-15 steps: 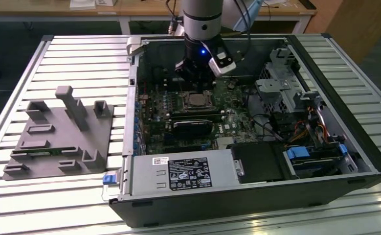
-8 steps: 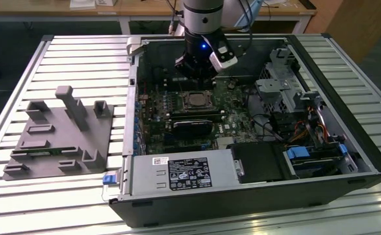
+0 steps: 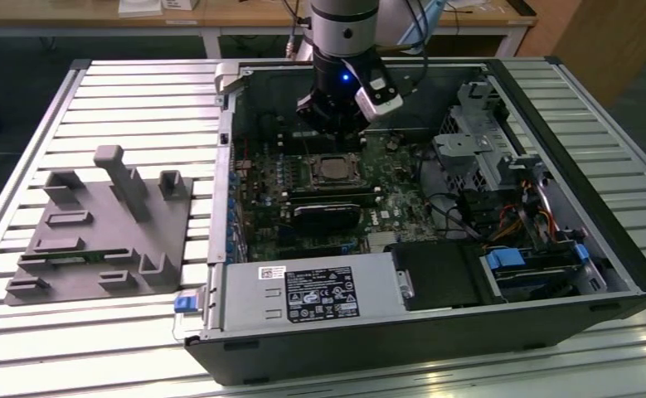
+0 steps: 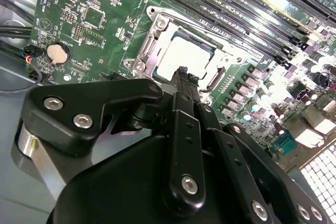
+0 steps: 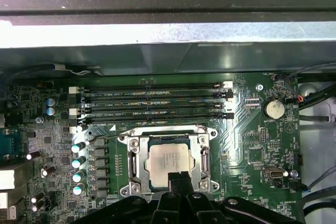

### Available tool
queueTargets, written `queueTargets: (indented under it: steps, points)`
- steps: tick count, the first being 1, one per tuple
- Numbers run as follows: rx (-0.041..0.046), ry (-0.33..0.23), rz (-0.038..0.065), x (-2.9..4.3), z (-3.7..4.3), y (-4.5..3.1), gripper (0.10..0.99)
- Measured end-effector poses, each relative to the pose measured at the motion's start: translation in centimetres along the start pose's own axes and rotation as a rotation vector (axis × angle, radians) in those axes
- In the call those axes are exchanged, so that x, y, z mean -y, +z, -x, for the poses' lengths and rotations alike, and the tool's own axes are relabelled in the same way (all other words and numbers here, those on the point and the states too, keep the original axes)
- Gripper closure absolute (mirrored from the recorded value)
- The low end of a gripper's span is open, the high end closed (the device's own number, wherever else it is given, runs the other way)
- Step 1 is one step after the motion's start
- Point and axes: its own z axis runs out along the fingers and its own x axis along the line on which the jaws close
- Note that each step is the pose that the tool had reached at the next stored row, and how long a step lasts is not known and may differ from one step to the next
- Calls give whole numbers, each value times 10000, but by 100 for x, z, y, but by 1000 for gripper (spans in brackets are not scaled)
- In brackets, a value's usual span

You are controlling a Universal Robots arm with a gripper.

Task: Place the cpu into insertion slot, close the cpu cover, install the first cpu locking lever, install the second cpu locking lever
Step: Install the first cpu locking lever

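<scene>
Counted on the bench
One computer case, one cpu, eight memory slots, one round battery, one grey holder, one robot arm.

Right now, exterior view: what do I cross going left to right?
Grey fixture block → small blue tab at the case corner → cpu in its socket → silver drive bracket.
</scene>
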Motion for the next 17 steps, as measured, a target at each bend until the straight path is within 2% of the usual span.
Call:
queueTargets:
  steps: [7,17]
  points:
    - [-1,0,-2,0,-9,-3,980]
    - [0,2,-1,6,-106,-9,980]
